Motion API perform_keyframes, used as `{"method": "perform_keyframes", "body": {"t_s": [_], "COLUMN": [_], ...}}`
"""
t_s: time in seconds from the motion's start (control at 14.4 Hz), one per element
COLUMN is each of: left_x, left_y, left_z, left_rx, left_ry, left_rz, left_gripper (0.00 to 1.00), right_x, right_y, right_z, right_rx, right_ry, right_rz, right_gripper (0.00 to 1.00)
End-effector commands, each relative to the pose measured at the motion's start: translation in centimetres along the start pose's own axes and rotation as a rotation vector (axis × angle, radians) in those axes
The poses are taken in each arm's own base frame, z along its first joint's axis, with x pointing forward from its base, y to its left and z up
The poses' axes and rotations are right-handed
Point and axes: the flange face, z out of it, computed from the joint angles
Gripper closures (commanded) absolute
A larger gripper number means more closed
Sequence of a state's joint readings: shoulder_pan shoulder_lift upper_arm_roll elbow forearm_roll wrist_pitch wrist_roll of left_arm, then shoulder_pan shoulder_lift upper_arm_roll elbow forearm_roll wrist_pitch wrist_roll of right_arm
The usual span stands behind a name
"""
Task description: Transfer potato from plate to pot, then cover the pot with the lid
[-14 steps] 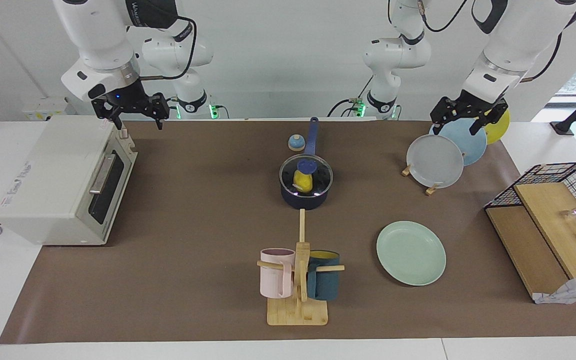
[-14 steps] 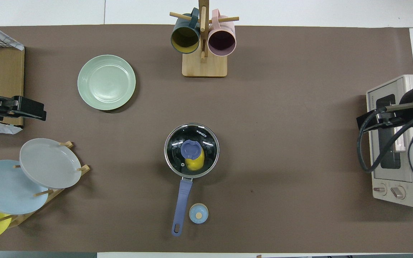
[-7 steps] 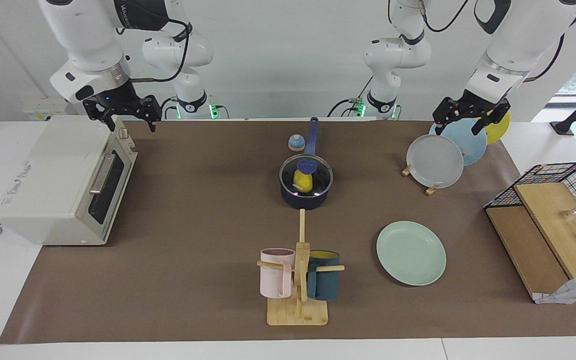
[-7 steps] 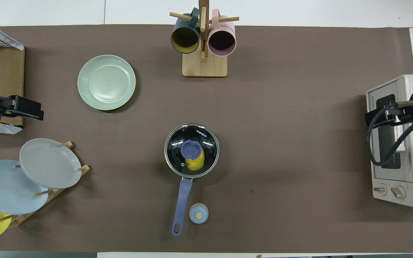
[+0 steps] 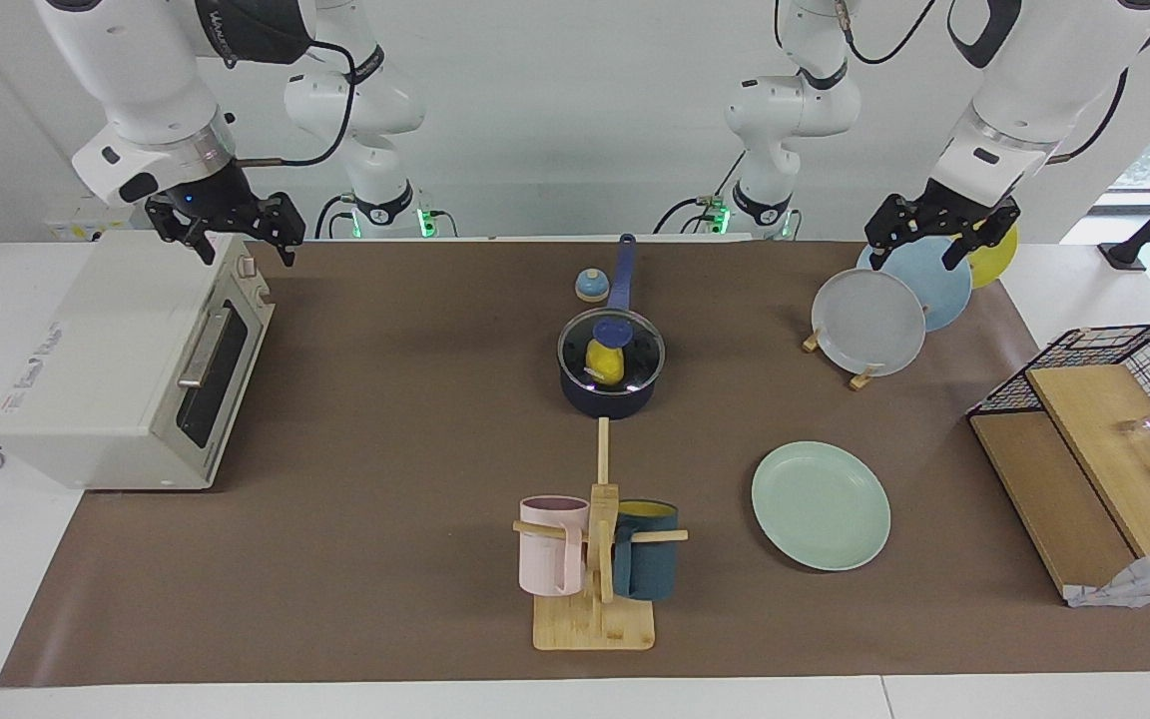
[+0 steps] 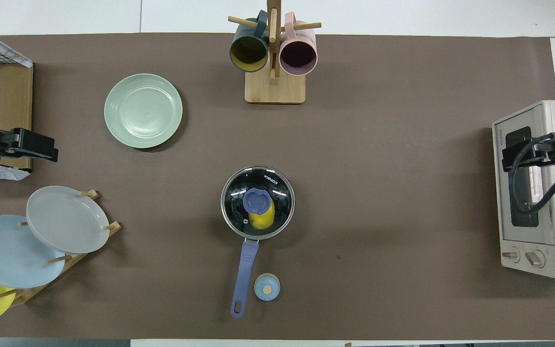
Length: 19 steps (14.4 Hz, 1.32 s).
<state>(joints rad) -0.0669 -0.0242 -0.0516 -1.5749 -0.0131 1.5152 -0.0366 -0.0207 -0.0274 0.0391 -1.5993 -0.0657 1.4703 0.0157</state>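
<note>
At the right arm's end of the table, the right gripper hangs in the air over the top of the white toaster oven, about midway along the oven; its arm comes down steeply from above with the wrist bent, and the two fingers point downward, spread apart with nothing between them. In the middle of the brown mat sits the pot, its long blue handle pointing toward the robots' edge of the table. The lid rests on the pot's rim, and through the glass the potato shows inside the pot. A small blue-topped bell stands just beside the handle, near the robots' edge. A wooden mug tree with a pink mug and a dark teal mug stands near the edge away from the robots. The plate lies bare on the mat toward the left arm's end, farther from the robots than the pot. The left gripper hangs beside the rack of upright plates near the corner at the left arm's end, its arm angled down from above; its fingers are parted and empty.
</note>
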Motion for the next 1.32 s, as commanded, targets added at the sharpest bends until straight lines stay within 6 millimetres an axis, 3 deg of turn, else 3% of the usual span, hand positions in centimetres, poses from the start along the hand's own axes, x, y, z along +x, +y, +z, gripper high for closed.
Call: {"method": "perform_keyframes", "body": {"t_s": [0.0, 1.25], "left_x": [-0.94, -0.94], "left_y": [-0.41, -0.41], "left_z": [-0.28, -0.21], "left_rx": [0.016, 0.016], "left_ry": [-0.005, -0.007], "left_rz": [0.0, 0.0], "left_gripper": [0.0, 0.0], "right_x": [0.33, -0.31], "right_y": [-0.11, -0.17], "right_z": [-0.12, 0.43], "right_rx": [0.015, 0.027], "right_ry": [0.028, -0.029], "right_rz": [-0.025, -0.027], "right_gripper": [0.0, 0.0]}}
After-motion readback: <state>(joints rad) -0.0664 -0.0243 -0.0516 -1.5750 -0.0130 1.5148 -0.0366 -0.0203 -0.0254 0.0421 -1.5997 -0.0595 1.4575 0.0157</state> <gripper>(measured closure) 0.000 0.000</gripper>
